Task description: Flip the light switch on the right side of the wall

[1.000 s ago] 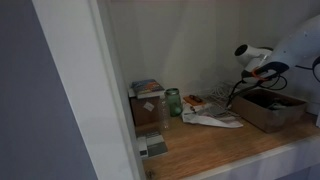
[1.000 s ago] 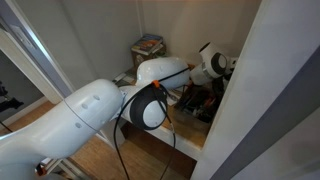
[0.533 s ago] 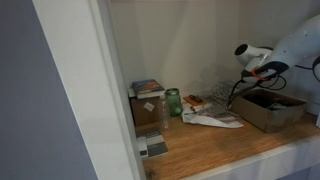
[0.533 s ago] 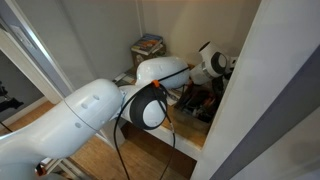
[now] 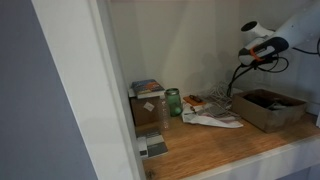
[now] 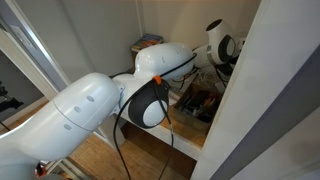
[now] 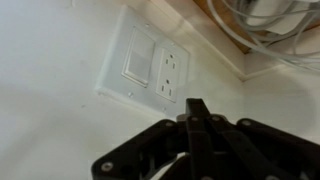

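The light switch (image 7: 135, 63) is a white rocker in the left half of a white wall plate (image 7: 148, 68), with a socket in its right half. It shows only in the wrist view, on the cream wall (image 7: 50, 50). My gripper (image 7: 195, 104) is shut and empty, its black fingers pressed together, the tip just below and right of the plate and a short way off it. In an exterior view my gripper (image 5: 250, 50) is raised high at the right, above the shelf. In an exterior view the white arm (image 6: 160, 65) reaches into the alcove.
On the wooden shelf (image 5: 220, 145) stand a green jar (image 5: 173, 101), a stack of books on a box (image 5: 148, 92), papers (image 5: 212, 119) and an open cardboard box (image 5: 268, 108). A wide pale door post (image 5: 85, 90) stands in front. Cables (image 7: 275, 25) hang near the plate.
My arm has lifted the gripper from just above the cardboard box to higher up along the wall. Nothing on the shelf has moved.
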You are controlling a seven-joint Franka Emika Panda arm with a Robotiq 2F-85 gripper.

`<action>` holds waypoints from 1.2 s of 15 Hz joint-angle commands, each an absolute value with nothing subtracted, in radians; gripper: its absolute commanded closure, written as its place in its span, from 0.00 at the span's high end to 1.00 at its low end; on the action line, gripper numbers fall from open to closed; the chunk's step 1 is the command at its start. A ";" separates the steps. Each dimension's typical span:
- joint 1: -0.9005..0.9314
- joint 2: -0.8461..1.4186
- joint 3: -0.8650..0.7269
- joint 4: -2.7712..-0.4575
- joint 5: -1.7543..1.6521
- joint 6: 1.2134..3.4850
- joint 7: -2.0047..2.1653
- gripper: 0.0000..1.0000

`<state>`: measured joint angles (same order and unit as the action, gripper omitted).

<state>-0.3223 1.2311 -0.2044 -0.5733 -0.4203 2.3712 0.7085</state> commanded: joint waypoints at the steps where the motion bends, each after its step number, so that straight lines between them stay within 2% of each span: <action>1: -0.348 1.142 -0.064 -0.649 -0.351 2.395 0.492 0.33; 10: -0.434 0.980 0.272 -0.794 -0.214 2.323 0.025 0.96; 11: -0.452 0.953 0.302 -0.829 -0.201 2.297 -0.017 1.00; 17: -0.589 0.790 0.432 -1.080 -0.160 2.133 -0.241 1.00; 18: -0.521 0.888 0.388 -0.923 -0.203 2.159 -0.160 1.00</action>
<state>-0.5219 0.8869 0.3888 -0.9245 -0.2026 2.1585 -0.1607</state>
